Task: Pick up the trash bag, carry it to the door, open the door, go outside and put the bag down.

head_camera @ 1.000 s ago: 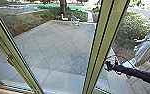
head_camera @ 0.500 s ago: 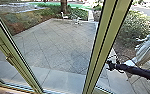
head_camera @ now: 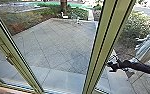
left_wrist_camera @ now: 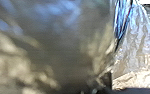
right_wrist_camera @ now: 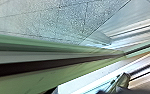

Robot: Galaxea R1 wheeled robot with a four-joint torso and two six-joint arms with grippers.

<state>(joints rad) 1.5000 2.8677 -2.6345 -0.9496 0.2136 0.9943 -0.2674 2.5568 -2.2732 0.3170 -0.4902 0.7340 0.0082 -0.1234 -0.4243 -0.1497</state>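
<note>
Standing just beside the right claw (head_camera: 112, 66) is the door frame (head_camera: 102, 30).

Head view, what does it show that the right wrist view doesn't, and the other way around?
Head view: a tree trunk, a leafy shrub, a pale draped thing, likely the trash bag, and the right gripper near the green frame, on a black arm.

Right wrist view: the paving's speckled grain and the frame's long dark strip, both close up.

Both: the green frame and the paving with its joint lines.
</note>
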